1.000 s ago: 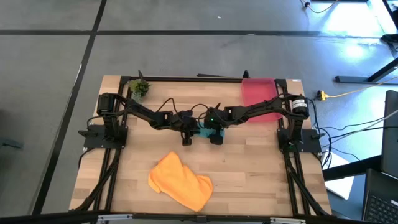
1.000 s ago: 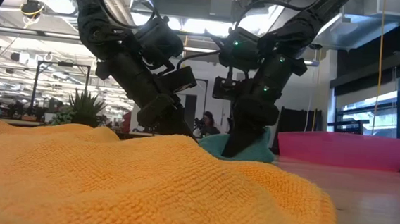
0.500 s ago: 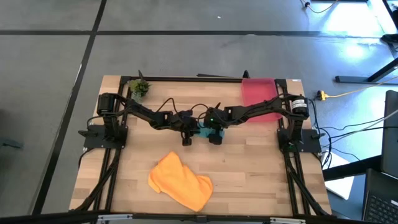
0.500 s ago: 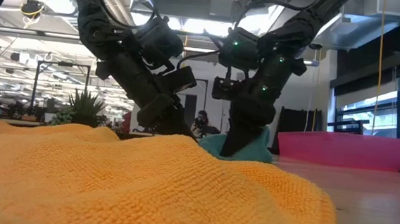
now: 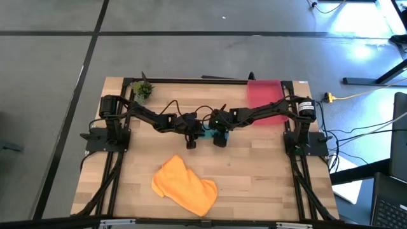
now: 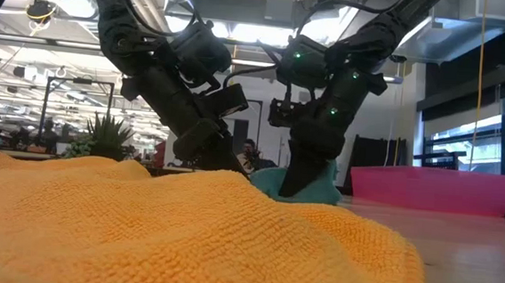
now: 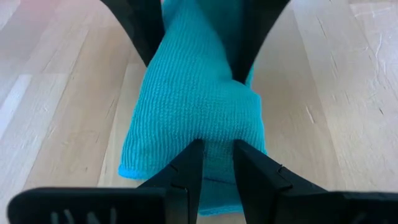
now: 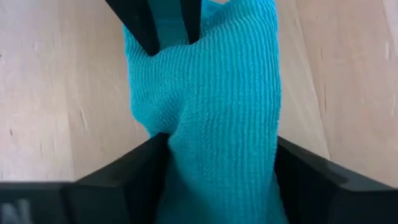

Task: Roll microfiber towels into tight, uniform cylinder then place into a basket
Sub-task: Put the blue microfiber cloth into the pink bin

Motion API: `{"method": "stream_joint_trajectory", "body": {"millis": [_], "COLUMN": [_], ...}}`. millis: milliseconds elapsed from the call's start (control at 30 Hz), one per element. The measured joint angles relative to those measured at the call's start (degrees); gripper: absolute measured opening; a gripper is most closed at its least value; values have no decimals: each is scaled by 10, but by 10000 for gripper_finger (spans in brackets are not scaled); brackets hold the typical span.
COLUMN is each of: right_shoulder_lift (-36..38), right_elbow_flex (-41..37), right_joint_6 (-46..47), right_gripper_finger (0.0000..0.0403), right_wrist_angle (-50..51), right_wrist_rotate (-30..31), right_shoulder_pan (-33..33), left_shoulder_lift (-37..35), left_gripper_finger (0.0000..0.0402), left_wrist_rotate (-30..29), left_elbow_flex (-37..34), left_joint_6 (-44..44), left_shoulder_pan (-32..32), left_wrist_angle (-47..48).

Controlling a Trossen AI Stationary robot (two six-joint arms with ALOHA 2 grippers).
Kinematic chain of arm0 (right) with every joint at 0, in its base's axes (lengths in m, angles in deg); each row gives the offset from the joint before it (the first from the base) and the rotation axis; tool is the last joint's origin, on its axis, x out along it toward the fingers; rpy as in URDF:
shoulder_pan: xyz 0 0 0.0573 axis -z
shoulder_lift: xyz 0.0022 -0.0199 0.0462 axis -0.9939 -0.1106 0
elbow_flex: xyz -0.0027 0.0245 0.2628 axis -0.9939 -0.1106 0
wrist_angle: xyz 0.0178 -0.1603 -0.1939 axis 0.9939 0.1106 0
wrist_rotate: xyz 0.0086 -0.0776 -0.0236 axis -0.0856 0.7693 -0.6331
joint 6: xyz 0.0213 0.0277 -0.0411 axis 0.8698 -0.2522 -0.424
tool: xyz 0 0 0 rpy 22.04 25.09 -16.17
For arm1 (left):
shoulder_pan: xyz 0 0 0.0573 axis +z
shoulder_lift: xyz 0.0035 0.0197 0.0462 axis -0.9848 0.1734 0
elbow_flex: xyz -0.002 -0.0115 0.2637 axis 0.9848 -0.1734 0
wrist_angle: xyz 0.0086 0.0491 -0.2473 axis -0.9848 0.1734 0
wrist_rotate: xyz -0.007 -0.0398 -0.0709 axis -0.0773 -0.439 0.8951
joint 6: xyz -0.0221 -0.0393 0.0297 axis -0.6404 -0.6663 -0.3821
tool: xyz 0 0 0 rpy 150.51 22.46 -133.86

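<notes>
two towels sit on the table [image 5: 254,165], and only one is in hand. nearest the camera in the low view, filling the bottom of the frame, is the orange towel [image 5: 184,185] — loose, crumpled, unrolled; in the high view it lies lower centre, well apart from both grippers.

beyond it, at the centre of the high view, the teal towel [image 5: 208,133] lies bunched into a short roll between the two grippers, its long axis running left to right in that frame, from one arm to the other. the left gripper [image 5: 191,138] has its fingers drawn nearly together, pinching a fold at the left end of the roll — its wrist view shows the fingertips [image 7: 193,163] nipped on the cloth. the right gripper [image 5: 220,136] straddles the other end with its fingers wide around the roll's full thickness; cloth fills the gap, but whether they squeeze it i cannot tell.

farthest, at the upper right of the high view, the basket [image 5: 262,93] lies under the right arm's forearm. by my judgement the carry turns on this: the basket is to the right and up from the roll, so the right arm is the nearer one.

a small plant [image 5: 142,89] stands upper left.
</notes>
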Motion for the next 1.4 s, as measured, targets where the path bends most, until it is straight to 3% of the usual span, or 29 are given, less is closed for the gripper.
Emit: {"method": "stream_joint_trajectory", "body": {"millis": [300,567,833,1400], "right_shoulder_lift": [0,0,0,0], "right_elbow_flex": [-1,-1,-1,-1], "right_joint_6": [-1,-2,-3,-2], "right_gripper_finger": [156,103,83,80], "right_wrist_angle": [-6,-13,-14,-23], "right_wrist_rotate": [-6,-10,-10,-7], "right_shoulder_pan": [0,-1,-1,-1], "left_shoulder_lift": [0,0,0,0], "left_gripper_finger": [82,82,82,86], "left_wrist_rotate": [0,0,0,-4], "left_elbow_flex": [0,0,0,0], "left_joint_6": [0,0,-25,-46], "left_shoulder_pan": [0,0,-3,-4], "left_wrist_angle": [0,-3,-6,-7]}}
